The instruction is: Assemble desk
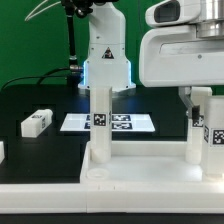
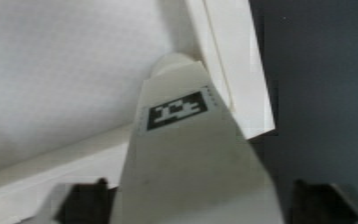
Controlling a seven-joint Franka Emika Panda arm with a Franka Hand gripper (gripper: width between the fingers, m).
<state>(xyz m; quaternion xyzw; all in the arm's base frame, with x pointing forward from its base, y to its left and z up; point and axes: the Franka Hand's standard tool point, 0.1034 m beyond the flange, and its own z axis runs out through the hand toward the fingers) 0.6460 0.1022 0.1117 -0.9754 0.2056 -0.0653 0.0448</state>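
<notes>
The tabletop lies flat on the black table, nearest the exterior camera, with its raised rim facing up. 3 legs stand upright on it, 2 of them along its far edge. Leg 1 stands at the near corner on the exterior view's right, and we see a tag on the face toward the camera. Leg 2 stands toward the exterior view's left and is tagged the same way.

In the wrist view we look down the length of leg 1. It has a tag on its upper part, and its far end meets the tabletop right at the rim.

The gripper hangs directly over leg 1. The wrist view shows its 2 dark fingertips, 1 on each side of the leg and close to its faces. The jaws are partly spread to about the leg's width. We cannot tell whether the pads press on the leg or stand just clear, so we cannot confirm a grip.

Leg 3 lies on its side on the black table, toward the exterior view's left and apart from the tabletop. The marker board lies flat behind leg 2, between the tabletop and the robot base. 1 more white part is cut off by the frame edge, and we cannot identify it.
</notes>
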